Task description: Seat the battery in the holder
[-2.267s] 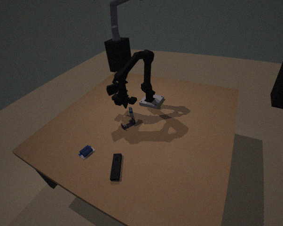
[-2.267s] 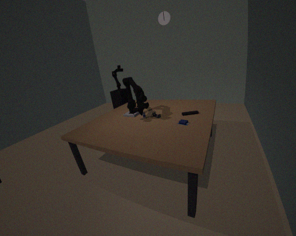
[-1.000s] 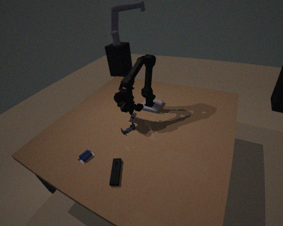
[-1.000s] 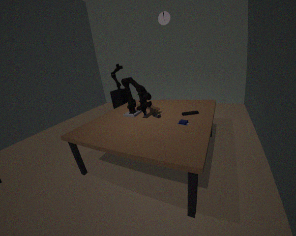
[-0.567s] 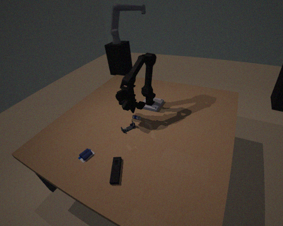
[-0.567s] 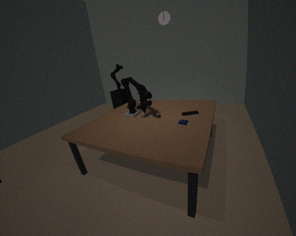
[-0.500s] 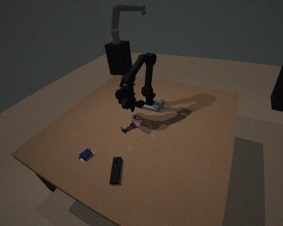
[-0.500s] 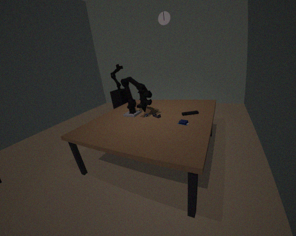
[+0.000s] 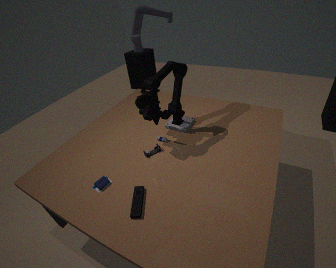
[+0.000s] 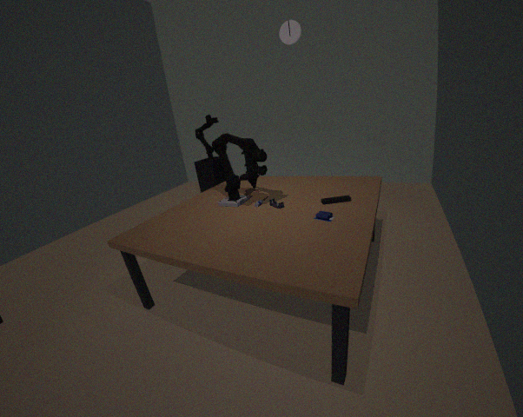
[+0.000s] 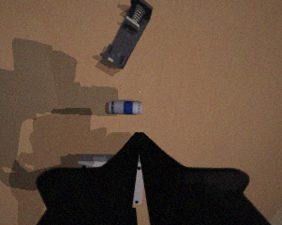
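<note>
The battery (image 9: pixel 162 139) (image 10: pixel 258 203) (image 11: pixel 125 107), white with a blue band, lies on its side on the table, outside the holder. The dark holder (image 9: pixel 152 151) (image 10: pixel 276 204) (image 11: pixel 126 43) stands on the table beside it, empty; in the wrist view its spring is at the upper end and the other end wall is nearer the battery. My gripper (image 9: pixel 156 123) (image 10: pixel 254 186) (image 11: pixel 139 136) is shut with nothing between its fingertips. It hangs above the table near the arm's base, and in the wrist view its tips are just below the battery.
The arm's pale base plate (image 9: pixel 187 122) (image 10: pixel 230 203) (image 11: pixel 96 162) is close behind the battery. A blue object on a white and blue card (image 9: pixel 102 183) (image 10: pixel 323 215) and a black remote (image 9: pixel 137 201) (image 10: pixel 335 199) lie farther out on the table, beyond the holder.
</note>
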Motion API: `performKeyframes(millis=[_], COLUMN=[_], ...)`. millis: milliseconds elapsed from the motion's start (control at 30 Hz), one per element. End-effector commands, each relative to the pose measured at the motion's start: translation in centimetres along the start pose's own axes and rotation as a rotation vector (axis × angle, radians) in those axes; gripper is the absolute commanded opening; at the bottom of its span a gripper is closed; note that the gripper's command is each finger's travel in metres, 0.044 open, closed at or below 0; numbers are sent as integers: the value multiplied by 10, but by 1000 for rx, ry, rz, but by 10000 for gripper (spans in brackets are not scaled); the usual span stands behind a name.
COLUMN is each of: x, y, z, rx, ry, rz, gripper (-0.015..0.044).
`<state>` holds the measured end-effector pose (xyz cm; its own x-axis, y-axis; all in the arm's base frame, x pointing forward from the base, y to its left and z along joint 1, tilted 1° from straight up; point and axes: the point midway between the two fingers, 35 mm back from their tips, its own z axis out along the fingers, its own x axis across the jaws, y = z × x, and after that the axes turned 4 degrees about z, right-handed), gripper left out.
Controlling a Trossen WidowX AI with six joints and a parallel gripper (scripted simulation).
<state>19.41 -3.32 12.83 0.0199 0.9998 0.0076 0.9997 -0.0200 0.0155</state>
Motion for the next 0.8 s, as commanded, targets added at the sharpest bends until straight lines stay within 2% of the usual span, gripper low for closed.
performKeyframes(millis=[0, 67, 133, 400, 600, 767], x=[0, 0, 1, 13, 22, 23], y=[0, 0, 0, 1, -2, -3], z=[0, 0, 3, 37, 61, 64], rx=[1, 1, 1, 0, -2, -2], ry=[0, 0, 0, 3, 5, 5], rz=[0, 0, -69, -894, -1507, -1576], gripper=[0, 0, 53, 249, 249, 249])
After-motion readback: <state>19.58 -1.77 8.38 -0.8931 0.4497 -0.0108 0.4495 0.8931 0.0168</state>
